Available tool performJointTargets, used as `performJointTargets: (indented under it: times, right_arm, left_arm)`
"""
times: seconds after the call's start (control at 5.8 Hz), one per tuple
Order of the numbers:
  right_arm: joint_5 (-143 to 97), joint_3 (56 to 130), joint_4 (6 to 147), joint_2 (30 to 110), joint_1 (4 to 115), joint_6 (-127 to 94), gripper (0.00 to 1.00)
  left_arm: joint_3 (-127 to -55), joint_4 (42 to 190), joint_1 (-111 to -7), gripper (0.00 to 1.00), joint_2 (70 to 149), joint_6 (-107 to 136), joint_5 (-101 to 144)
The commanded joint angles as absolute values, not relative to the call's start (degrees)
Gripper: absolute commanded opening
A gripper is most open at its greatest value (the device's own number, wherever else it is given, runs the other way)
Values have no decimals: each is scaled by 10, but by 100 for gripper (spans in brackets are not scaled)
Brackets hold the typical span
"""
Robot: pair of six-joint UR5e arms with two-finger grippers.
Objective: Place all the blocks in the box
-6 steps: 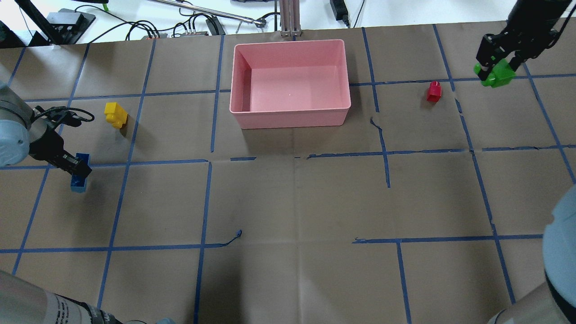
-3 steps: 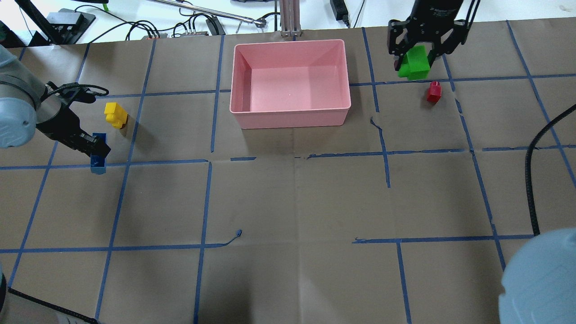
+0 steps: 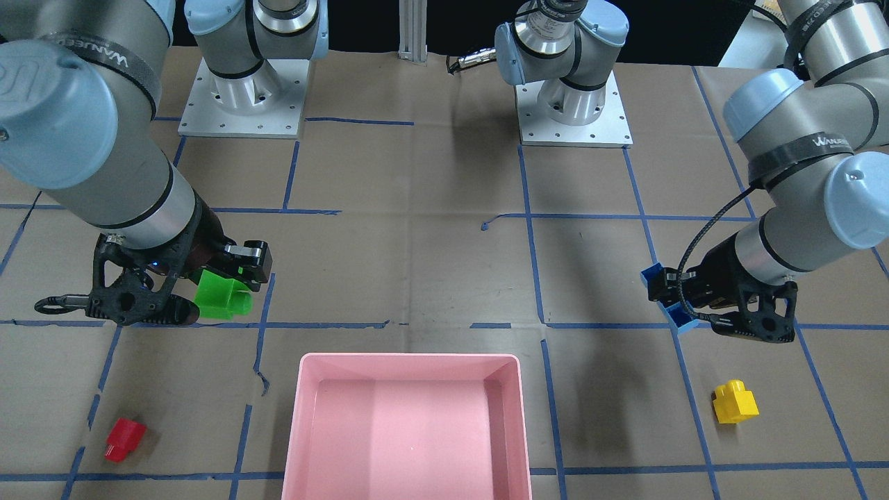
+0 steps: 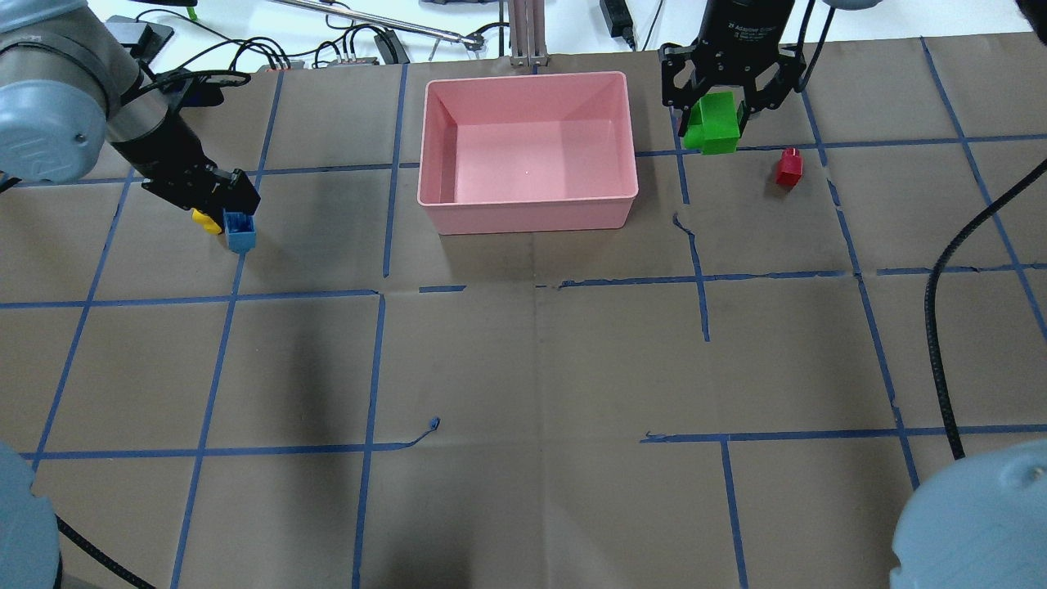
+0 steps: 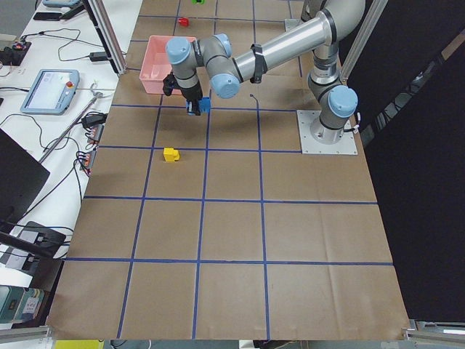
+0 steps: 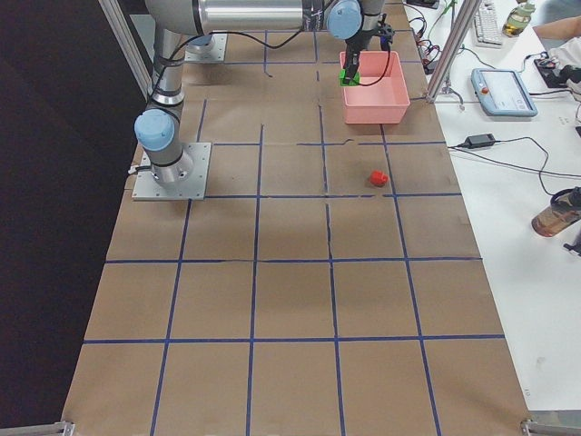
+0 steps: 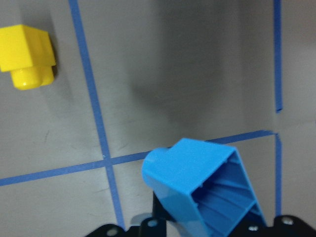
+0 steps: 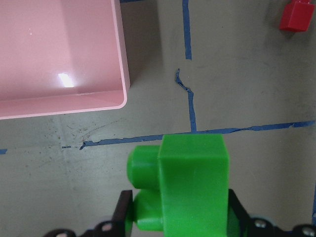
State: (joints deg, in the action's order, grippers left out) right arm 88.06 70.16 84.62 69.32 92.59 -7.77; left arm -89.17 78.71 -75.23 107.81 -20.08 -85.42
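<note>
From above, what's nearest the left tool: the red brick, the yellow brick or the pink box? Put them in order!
1. Yellow brick, right next to the left tool.
2. Pink box, in the middle.
3. Red brick, far on the right.

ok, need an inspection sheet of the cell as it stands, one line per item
Surface: brown paper with a blue tape grid; tape ragged in spots.
Job's things: pink box holds no blocks. Green block and blue block are held off the paper, outside the box. Yellow block and red block lie on the paper.
Clutter: nothing seen.
End effectors: right end effector shut on the green block, beside the box; left end effector shut on the blue block, near the yellow one.
Cables: black cable hangs along the right arm; loose leads beyond the far edge.
Surroundings: teach pendant and bottle on a side bench.
</note>
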Motion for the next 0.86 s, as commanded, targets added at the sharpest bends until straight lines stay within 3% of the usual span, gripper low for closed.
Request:
performJointTargets:
  times: [0.0, 0.69]
  right_arm:
    - [881, 702, 846, 693, 926, -77, 28]
    - [881, 703, 846, 692, 925, -72, 28]
  left_arm:
    - [-860, 784, -780, 0, 1092, -107, -731]
    - [-838, 492, -896, 0, 1208, 105, -610]
